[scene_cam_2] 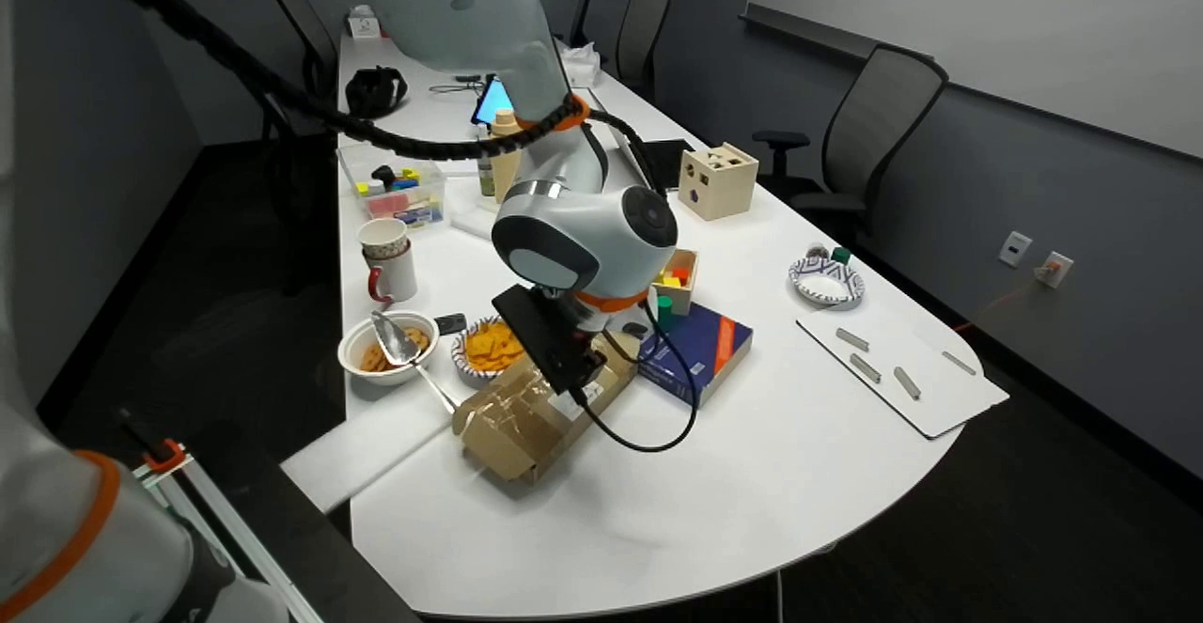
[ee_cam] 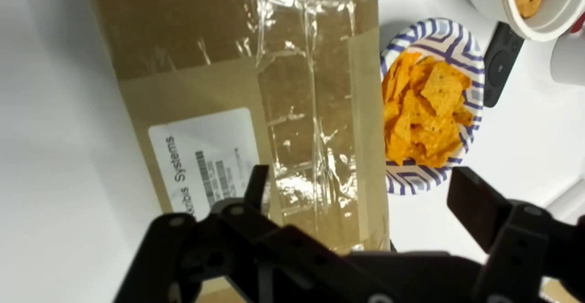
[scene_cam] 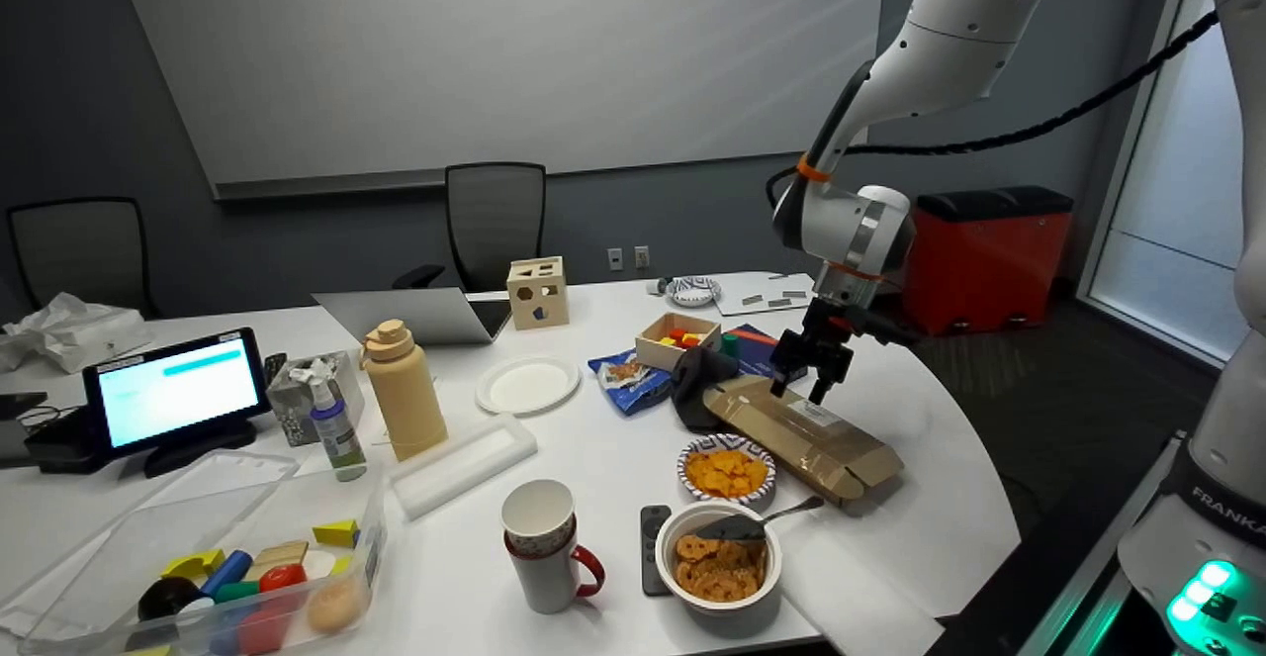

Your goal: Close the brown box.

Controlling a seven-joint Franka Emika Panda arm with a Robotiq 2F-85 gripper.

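The brown box (scene_cam: 806,435) lies long and low on the table, its top face covered with shiny clear tape and a white label. It shows in an exterior view (scene_cam_2: 512,412) with a folded end panel at its near end; its inside is not visible. In the wrist view the box (ee_cam: 183,42) fills the left and middle. My gripper (scene_cam: 797,389) is over the box's top, fingers pointing down. In the wrist view the gripper (ee_cam: 361,177) is wide open, one finger over the label side, one beyond the box's edge, with nothing between them. Contact with the box cannot be told.
A chip bowl (scene_cam: 727,473) stands close beside the box. A cookie bowl (scene_cam: 717,562) with a spatula (scene_cam: 742,525) is nearer the table edge. A black cap (scene_cam: 700,384), a blue book (scene_cam_2: 700,350) and a block tray (scene_cam: 678,341) lie by the box's far end.
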